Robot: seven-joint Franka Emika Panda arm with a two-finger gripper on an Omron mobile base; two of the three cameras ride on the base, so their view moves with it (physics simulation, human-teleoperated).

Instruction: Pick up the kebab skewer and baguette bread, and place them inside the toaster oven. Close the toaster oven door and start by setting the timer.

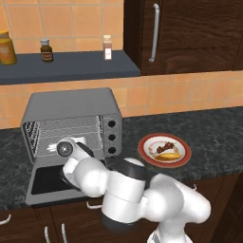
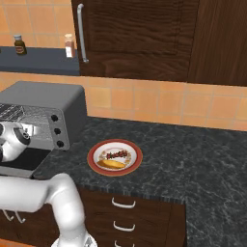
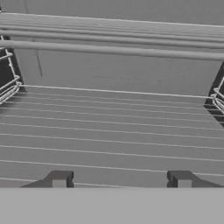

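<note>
The toaster oven [image 1: 71,107] [image 2: 43,99] stands on the dark counter, and the toaster oven door [image 1: 47,182] [image 2: 19,161] is folded down flat in front of it. My hand is at the oven mouth. In the hand view my gripper [image 3: 121,179] is open, nothing between its fingertips [image 3: 60,180], just above the wire rack [image 3: 113,131]. To the oven's right, a red-rimmed plate [image 1: 144,142] [image 2: 91,154] carries the kebab skewer [image 1: 164,146] [image 2: 117,154] and the baguette bread [image 1: 169,156] [image 2: 112,163], lying side by side.
Three black knobs [image 1: 112,137] run down the oven's right side. A shelf above holds jars [image 1: 46,50] and a shaker [image 1: 107,47]. A dark cabinet with a long handle [image 1: 154,33] hangs over the counter. Drawers sit below the counter edge.
</note>
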